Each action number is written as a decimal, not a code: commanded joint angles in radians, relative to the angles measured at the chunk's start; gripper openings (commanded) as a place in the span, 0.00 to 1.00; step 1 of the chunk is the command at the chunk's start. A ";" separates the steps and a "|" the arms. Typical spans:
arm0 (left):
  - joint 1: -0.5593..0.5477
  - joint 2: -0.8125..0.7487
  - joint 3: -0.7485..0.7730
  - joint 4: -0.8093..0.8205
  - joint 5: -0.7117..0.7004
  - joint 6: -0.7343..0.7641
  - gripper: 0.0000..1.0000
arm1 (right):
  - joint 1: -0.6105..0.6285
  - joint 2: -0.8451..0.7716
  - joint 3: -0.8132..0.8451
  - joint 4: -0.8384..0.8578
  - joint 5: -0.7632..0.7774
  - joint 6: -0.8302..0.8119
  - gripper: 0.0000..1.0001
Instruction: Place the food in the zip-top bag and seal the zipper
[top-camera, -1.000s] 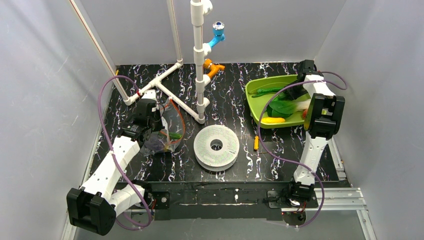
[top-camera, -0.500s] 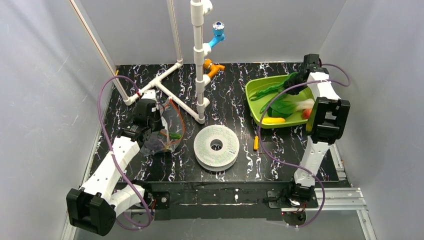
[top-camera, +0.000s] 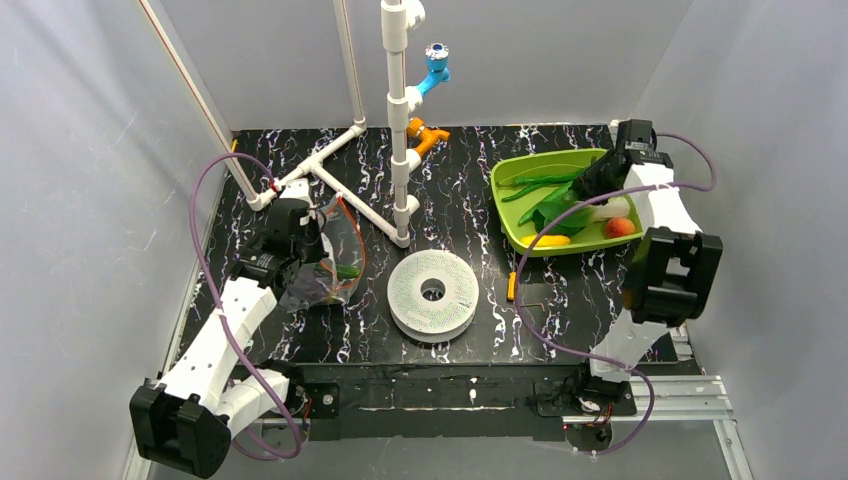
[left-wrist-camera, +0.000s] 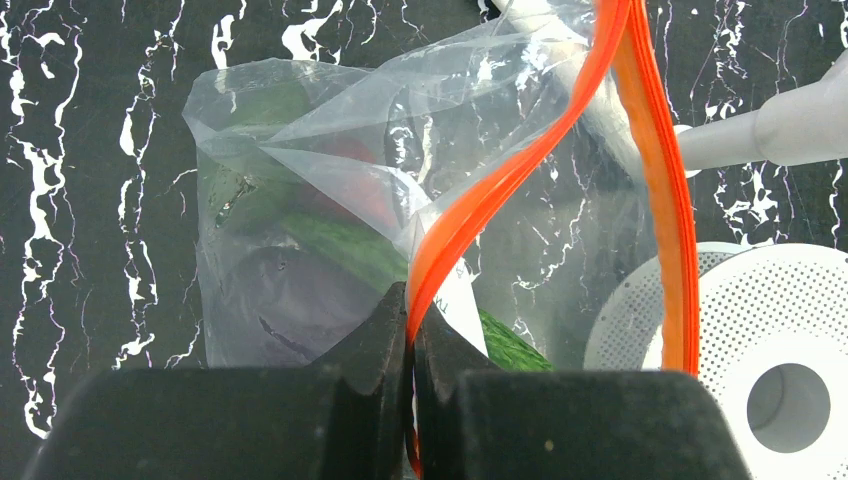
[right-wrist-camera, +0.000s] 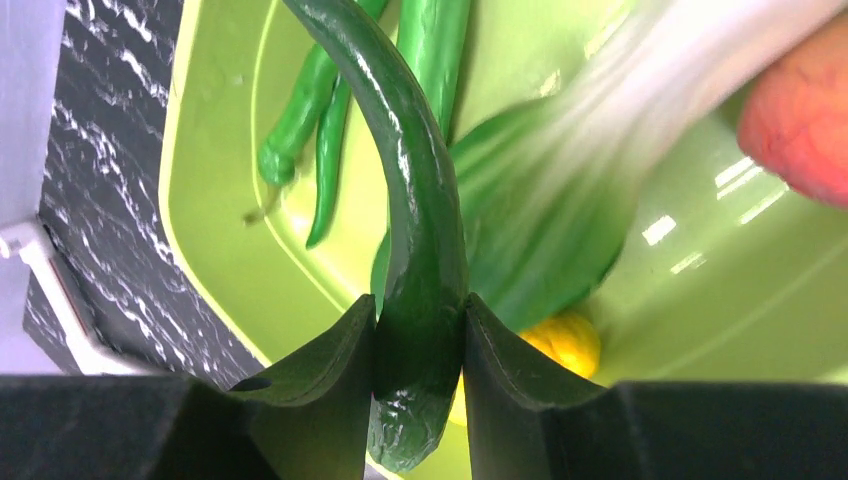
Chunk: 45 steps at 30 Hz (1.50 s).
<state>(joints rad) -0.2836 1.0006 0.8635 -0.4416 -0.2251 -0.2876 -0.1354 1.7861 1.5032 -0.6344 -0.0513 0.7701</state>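
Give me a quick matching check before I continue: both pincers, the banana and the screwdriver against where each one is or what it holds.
Things:
1. left pincer
2. right pincer
3. banana
4. screwdriver

Places or states:
A. lying in the lime-green tray
B. shut on the orange-red zipper
C. lying on the black table, right of the white disc
D. shut on a long dark green pepper

Pairs: 1-B, 2-D, 3-A, 4-C

No readable text, label or number anywhere.
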 joint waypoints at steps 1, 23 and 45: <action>-0.002 -0.039 0.010 0.005 0.005 -0.004 0.00 | 0.048 -0.193 -0.130 0.064 -0.062 -0.091 0.12; -0.002 -0.081 0.025 -0.022 0.058 0.081 0.00 | 0.973 -0.785 -0.732 0.340 -0.246 -0.200 0.05; -0.002 -0.181 0.002 -0.008 0.117 0.079 0.00 | 1.213 -0.162 -0.005 0.243 -0.199 0.200 0.26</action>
<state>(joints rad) -0.2836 0.8277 0.8627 -0.4679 -0.1482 -0.2096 1.0737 1.5913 1.4167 -0.3248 -0.2499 0.8436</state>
